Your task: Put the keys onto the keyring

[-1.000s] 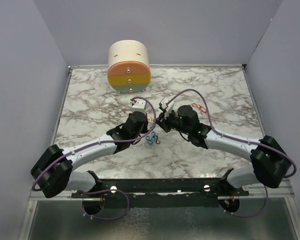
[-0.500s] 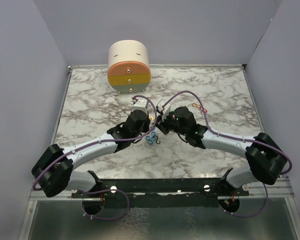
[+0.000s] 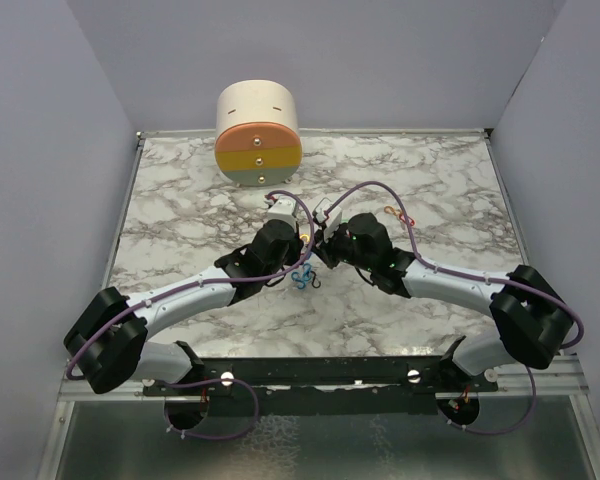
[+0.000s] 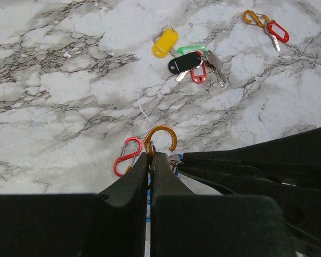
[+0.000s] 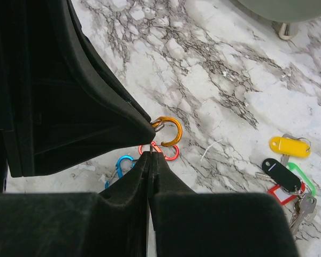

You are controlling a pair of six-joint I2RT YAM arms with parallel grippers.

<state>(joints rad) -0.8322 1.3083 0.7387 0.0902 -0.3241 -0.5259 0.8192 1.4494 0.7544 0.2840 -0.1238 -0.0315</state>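
Left end effector (image 4: 151, 156): clenched on the orange clip (image 4: 160, 140). I gripped it at one end of its C-shaped hook, and the open curve projected past my fingertips. Right end effector (image 5: 150, 155): fingers pressed flat together, their tips meeting my left tips just beside the orange clip. I could not tell whether anything was pinched between them.

The keys (image 4: 190, 61) lay in a bunch on the bench (image 4: 53, 96), well ahead of my left fingertips and held by neither arm. The bunch had a yellow tag (image 4: 165, 43) at its far side and a black tag (image 4: 184, 62) across the middle. A green tag (image 4: 192, 50) showed behind the black one, and a red tag (image 4: 199, 75) and bare metal blades (image 4: 216, 67) lay on the right. A second red-tagged key (image 4: 278, 31) lay apart at the far right, touching a second orange clip (image 4: 253, 17).

Loose clips: a red clip (image 4: 127, 155) lay just left of my left fingers. A blue clip (image 5: 120, 163) lay beside my right fingers.

From above, both arms bent inward and met mid-bench. The round drawer unit (image 3: 258, 135) stood at the far edge.
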